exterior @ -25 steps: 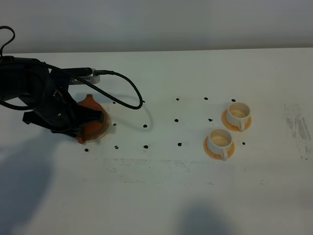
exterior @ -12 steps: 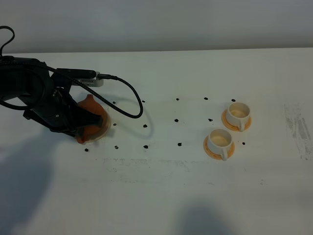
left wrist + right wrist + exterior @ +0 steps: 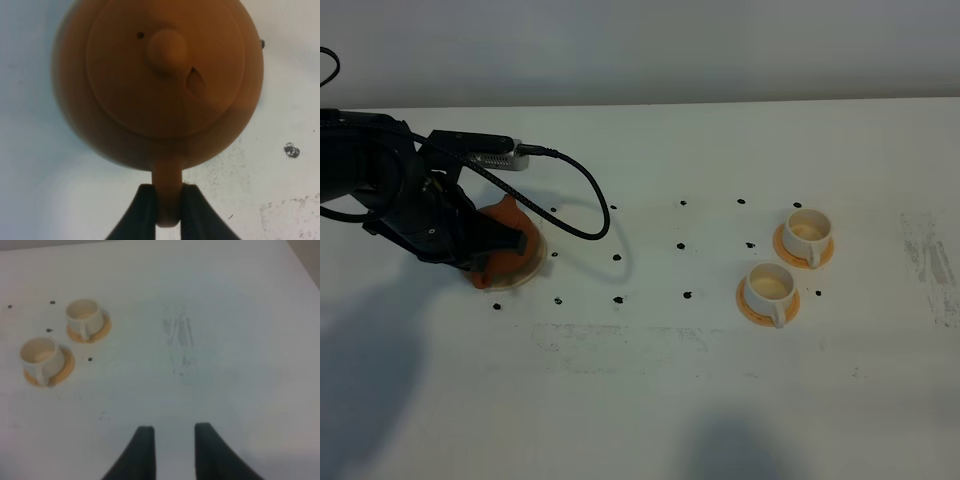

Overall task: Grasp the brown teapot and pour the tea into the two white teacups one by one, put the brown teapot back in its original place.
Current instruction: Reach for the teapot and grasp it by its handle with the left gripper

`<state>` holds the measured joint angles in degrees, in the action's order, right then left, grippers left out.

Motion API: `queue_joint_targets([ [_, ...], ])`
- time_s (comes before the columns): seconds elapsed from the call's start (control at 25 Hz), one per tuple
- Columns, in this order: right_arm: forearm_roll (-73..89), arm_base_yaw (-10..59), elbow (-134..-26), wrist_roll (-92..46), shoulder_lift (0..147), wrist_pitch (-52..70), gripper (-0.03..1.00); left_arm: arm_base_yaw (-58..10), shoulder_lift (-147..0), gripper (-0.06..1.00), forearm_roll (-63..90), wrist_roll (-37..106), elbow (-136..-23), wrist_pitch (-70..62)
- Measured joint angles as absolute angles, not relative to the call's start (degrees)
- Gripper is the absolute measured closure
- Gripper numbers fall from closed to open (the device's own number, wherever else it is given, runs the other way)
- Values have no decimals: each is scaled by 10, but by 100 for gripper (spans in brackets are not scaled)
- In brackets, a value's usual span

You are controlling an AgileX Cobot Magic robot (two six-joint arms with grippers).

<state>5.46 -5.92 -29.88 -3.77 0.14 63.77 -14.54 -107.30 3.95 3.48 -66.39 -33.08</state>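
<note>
The brown teapot (image 3: 508,228) is at the left of the table, over the cream coaster (image 3: 529,270); I cannot tell whether it rests on it. My left gripper (image 3: 480,248) is shut on the teapot's handle. In the left wrist view the teapot (image 3: 160,80) is seen from above with its knobbed lid, and the left gripper (image 3: 168,192) clamps the handle between both fingers. The two white teacups (image 3: 807,232) (image 3: 769,286) stand on orange saucers at the right, also in the right wrist view (image 3: 84,314) (image 3: 40,353). My right gripper (image 3: 173,432) is open and empty, right of the cups.
A black cable (image 3: 582,200) loops from the left arm across the table beside the teapot. Small black dots (image 3: 684,246) mark the white tabletop between teapot and cups. A scuffed patch (image 3: 932,262) lies near the right edge.
My left arm has shifted a little to the left with the teapot in its grip, and the teapot is still over the coaster. The cups have not moved.
</note>
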Motion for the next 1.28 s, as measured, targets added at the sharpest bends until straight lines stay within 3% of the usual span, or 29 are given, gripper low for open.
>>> queue_joint_targets([
  [1.28, 56, -59, -299, -38, 1, 637, 75, -140, -1082, 86, 26, 38, -649, -331],
])
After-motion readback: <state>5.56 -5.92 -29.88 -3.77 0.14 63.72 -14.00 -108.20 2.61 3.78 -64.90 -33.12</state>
